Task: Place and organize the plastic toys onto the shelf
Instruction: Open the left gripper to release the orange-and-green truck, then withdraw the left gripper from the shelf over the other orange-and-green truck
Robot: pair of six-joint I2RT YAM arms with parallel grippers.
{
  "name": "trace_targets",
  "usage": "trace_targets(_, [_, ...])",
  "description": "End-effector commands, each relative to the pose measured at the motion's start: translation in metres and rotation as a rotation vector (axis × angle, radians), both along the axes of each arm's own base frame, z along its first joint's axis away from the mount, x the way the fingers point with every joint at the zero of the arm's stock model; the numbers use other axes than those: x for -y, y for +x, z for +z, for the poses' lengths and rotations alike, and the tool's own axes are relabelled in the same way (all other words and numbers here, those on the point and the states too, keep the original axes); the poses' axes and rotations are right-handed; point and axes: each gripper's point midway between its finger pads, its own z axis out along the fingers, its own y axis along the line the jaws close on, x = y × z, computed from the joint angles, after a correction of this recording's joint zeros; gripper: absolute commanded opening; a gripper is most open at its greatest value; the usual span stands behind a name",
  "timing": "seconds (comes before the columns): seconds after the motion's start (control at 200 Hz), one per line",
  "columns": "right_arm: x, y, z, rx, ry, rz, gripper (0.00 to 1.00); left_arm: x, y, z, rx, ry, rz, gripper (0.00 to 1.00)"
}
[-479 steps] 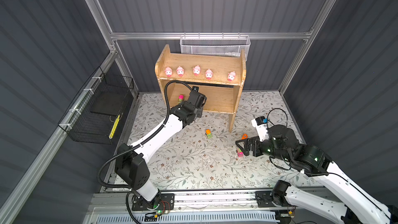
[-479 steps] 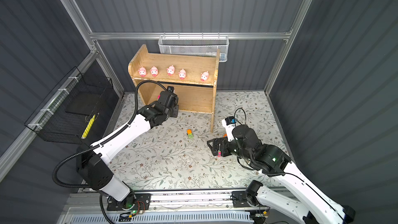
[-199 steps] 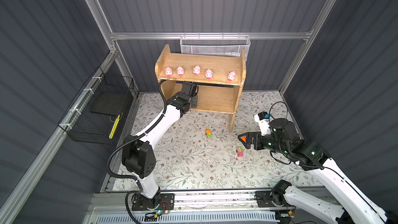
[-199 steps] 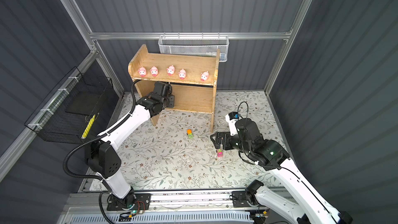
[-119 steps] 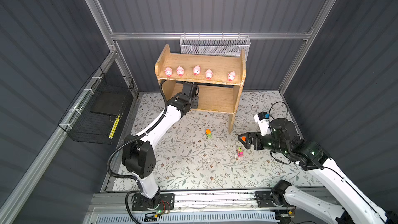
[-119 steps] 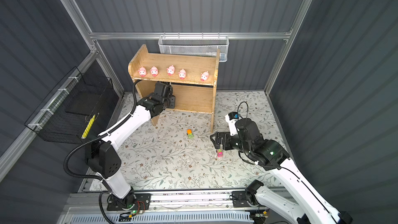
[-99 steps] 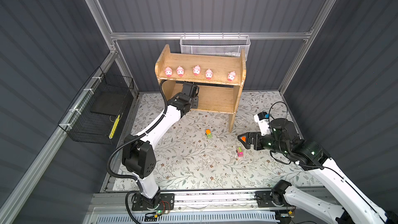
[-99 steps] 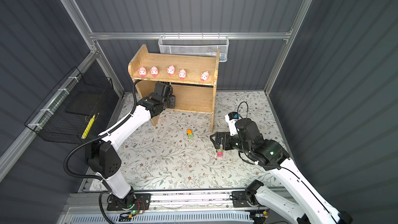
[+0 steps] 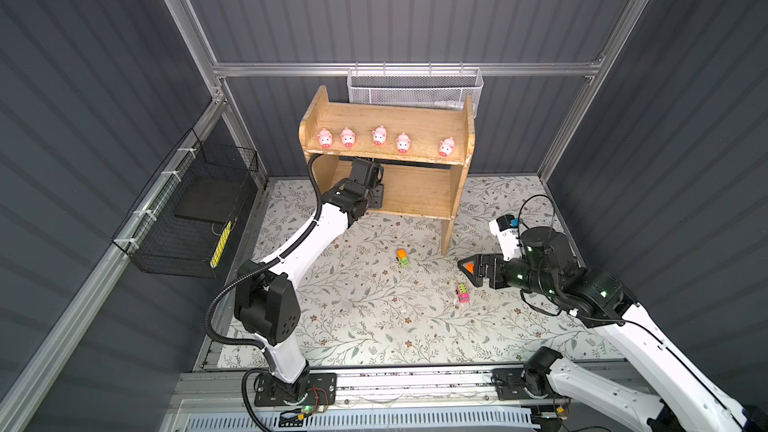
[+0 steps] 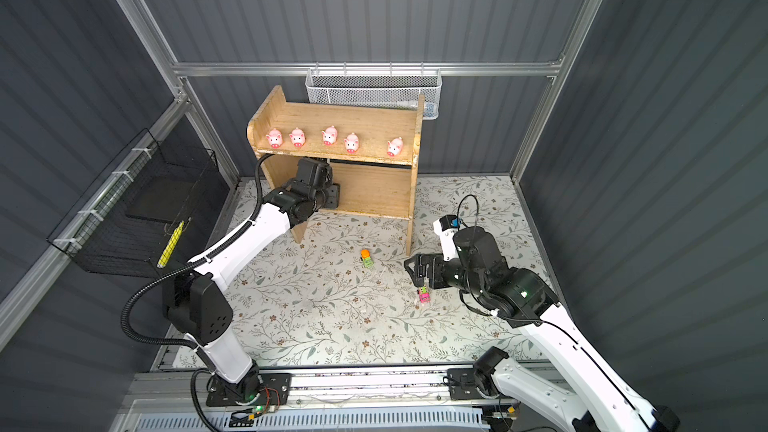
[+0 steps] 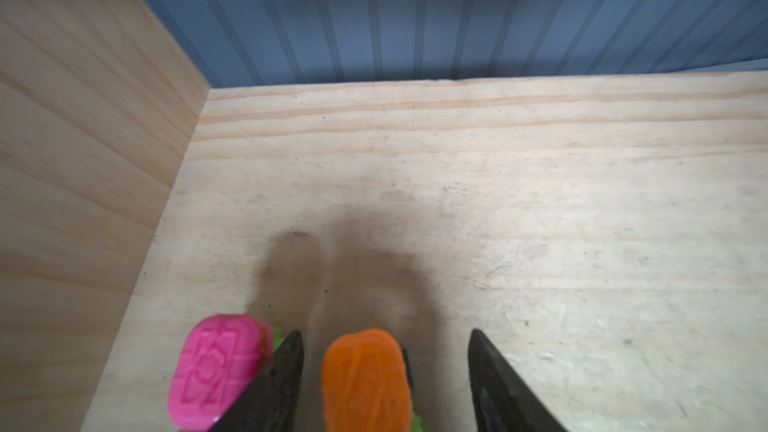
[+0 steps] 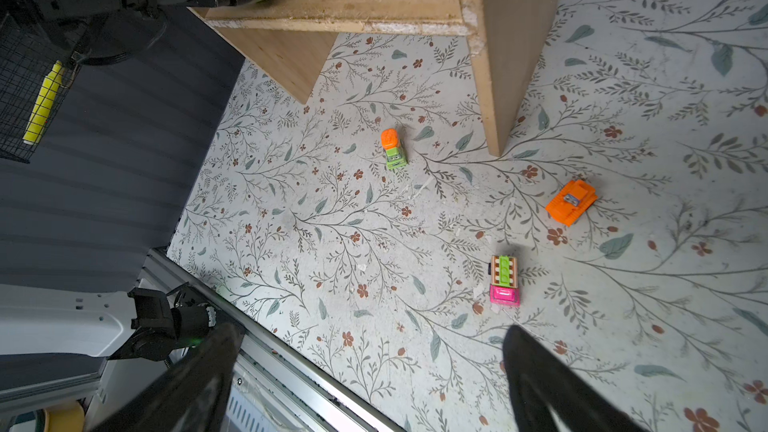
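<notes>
The wooden shelf [image 9: 386,118] stands at the back of the mat, with several pink pigs [image 9: 379,135] in a row on its upper tier. My left gripper [image 11: 385,332] reaches into the left end of the lower tier and is open. An orange toy vehicle [image 11: 365,380] sits on the board between the fingers with a gap on each side, and a pink vehicle [image 11: 214,367] sits just outside one finger. My right gripper [image 12: 372,330] hangs open and empty over the mat. Near it lie a pink-and-green vehicle [image 12: 503,280], an orange vehicle [image 12: 571,201] and an orange-and-green vehicle [image 12: 392,148].
A white mesh basket [image 9: 415,91] hangs on the back wall behind the shelf. A black wire basket [image 9: 187,218] holding a yellow item is fixed to the left wall. The floral mat [image 9: 374,317] ends at a metal rail in front. The shelf's right leg [image 9: 446,234] stands near the loose vehicles.
My left gripper's jaws have spread apart from the orange vehicle inside the lower tier. Neither arm has shifted noticeably in the last second.
</notes>
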Motion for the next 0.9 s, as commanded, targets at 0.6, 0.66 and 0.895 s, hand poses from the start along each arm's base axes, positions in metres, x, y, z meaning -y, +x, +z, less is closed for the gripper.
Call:
trace_targets(0.6, [-0.003,-0.006,0.011,0.006,0.049,0.022,0.99,-0.013,-0.043,0.071,0.124,-0.111,-0.054,0.69])
trace_targets(0.66, [-0.003,-0.006,0.009,0.002,0.046,0.021,0.99,-0.014,-0.048,0.071,0.116,-0.121,-0.06,0.7])
trace_targets(0.895, [-0.004,-0.009,-0.014,-0.05,0.029,0.025,0.99,-0.021,-0.08,0.031,0.013,-0.165,-0.06,0.7])
